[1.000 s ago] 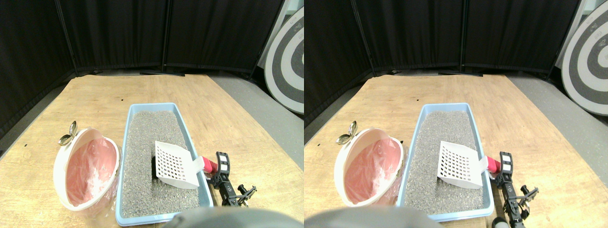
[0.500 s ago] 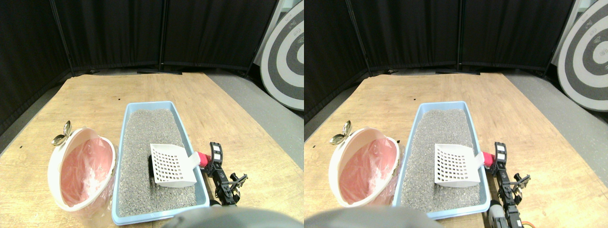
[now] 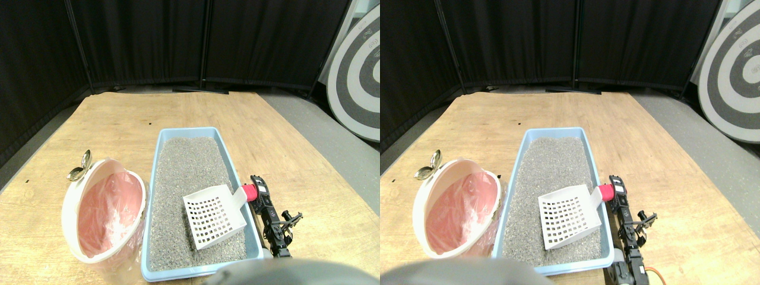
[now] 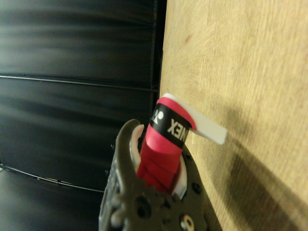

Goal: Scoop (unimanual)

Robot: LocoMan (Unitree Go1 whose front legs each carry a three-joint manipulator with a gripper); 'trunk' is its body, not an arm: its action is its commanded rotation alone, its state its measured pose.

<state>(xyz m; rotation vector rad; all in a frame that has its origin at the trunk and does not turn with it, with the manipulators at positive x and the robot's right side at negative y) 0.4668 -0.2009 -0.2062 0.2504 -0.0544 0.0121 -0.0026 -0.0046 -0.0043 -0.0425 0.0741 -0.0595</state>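
Because your gripper pinches the red handle firmly, the scoop lies tilted over the near litter, ready to dig.

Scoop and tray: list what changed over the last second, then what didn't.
The white scoop swung in the litter tray: its slotted blade turned toward the near end and slid over the dark lump, which no longer shows. The right gripper stayed clamped on the red handle and moved nearer the tray wall. The pink-lined bin stayed put.
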